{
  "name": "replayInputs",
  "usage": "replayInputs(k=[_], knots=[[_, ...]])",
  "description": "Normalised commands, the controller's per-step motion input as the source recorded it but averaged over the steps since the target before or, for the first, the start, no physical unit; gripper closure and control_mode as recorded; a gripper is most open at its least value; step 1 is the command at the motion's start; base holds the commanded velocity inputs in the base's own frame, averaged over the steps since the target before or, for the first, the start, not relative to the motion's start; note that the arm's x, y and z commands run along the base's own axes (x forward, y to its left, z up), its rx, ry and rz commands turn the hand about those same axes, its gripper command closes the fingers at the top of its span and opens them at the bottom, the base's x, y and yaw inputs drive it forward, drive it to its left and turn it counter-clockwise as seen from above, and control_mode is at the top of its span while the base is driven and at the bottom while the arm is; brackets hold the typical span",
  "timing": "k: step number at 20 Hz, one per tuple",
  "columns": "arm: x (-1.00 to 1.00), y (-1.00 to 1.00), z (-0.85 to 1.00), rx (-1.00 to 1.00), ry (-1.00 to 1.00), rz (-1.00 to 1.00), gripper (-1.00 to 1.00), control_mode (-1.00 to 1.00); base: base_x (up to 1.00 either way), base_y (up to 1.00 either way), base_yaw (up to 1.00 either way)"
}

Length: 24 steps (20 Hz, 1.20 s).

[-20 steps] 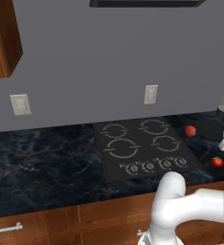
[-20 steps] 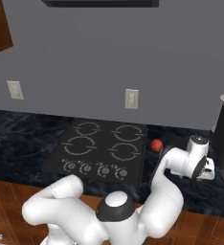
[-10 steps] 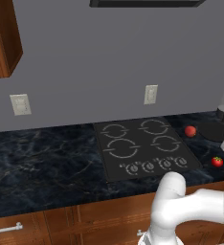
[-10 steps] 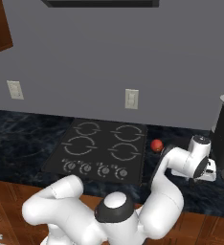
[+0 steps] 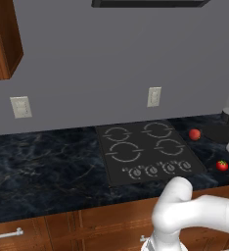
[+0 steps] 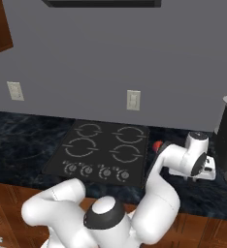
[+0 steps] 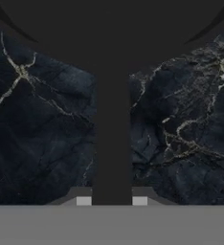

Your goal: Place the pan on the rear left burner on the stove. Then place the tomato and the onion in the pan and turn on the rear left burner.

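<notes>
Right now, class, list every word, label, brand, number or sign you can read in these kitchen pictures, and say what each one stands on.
No words, brands or numbers can be read.
Stove: four pale burner rings, marks only, no text.
Knobs: faint marks around them, too small to read.
Wall outlet and wall switch: blank plates.
Pan handle, shown between the fingertips in the hand view: plain black, no label.

— Where's the arm (image 6: pixel 159 193)?
— Reaching out low to the right, its wrist bent down.
— And the gripper (image 7: pixel 112 201)?
— Pointing down, its fingers (image 7: pixel 84 201) clamped on a dark handle (image 7: pixel 112 143).
</notes>
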Motion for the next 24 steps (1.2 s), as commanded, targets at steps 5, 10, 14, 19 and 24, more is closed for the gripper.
replayInputs(k=[5,10,14,19,24], knots=[[0.09,0.3,0.55,-0.08,0.0,0.0,1.0,-1.0,0.0,0.0,0.0],[0.0,0.03,0.45,-0.01,-0.05,-0.03,1.0,-1.0,0.0,0.0,0.0],[0.0,0.05,0.48,0.0,-0.07,-0.03,1.0,-1.0,0.0,0.0,0.0],[0.0,0.19,0.4,0.0,-0.06,0.0,1.0,-1.0,0.0,0.0,0.0],[0.0,0.58,0.32,0.0,0.0,0.0,1.0,-1.0,0.0,0.0,0.0]])
